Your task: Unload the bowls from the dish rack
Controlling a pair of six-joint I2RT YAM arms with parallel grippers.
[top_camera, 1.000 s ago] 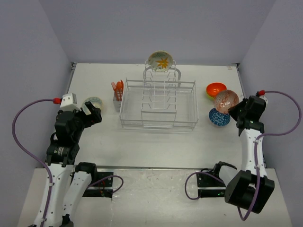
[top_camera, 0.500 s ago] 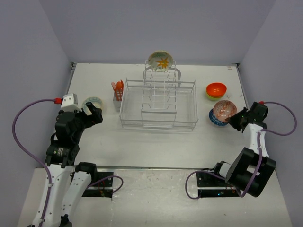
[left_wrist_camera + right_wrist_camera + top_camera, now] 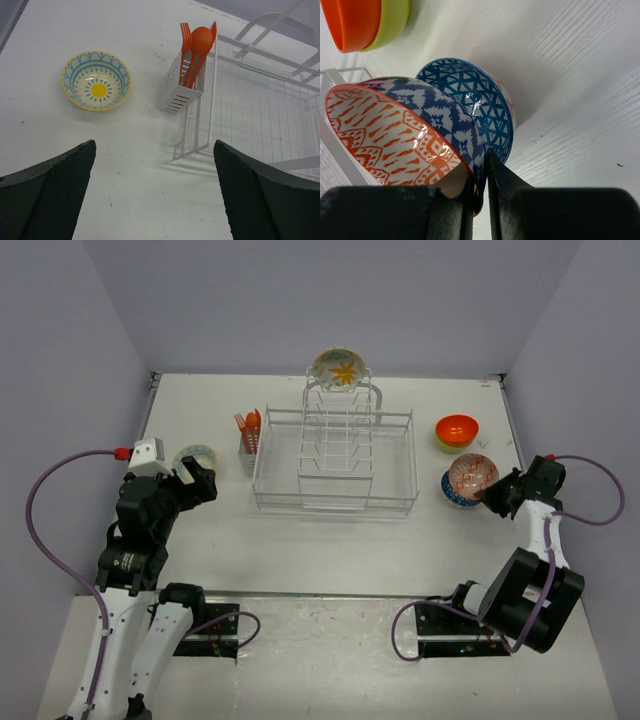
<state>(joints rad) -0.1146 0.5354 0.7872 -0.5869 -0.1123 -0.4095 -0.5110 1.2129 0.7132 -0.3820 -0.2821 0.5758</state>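
The white wire dish rack [image 3: 335,462] stands mid-table, with the cream flower bowl [image 3: 339,368] upright in its far central slot. My right gripper [image 3: 497,495] is shut on the rim of the red-patterned bowl [image 3: 472,475], tilted against a blue-patterned bowl [image 3: 457,494]. In the right wrist view the fingertips [image 3: 482,155] pinch that bowl's rim [image 3: 390,130] beside the blue bowl [image 3: 480,100]. The orange bowl [image 3: 457,427] sits nested in the lime-green bowl [image 3: 395,20]. My left gripper [image 3: 198,484] is open and empty near a teal-and-yellow bowl [image 3: 96,80].
The cutlery holder [image 3: 182,85] with orange utensils [image 3: 197,42] hangs on the rack's left end [image 3: 260,100]. The table's right edge runs just past my right arm. Walls enclose the table on three sides.
My right gripper has lowered the red-patterned bowl and brought it down against the blue-patterned bowl. The left arm has not moved.
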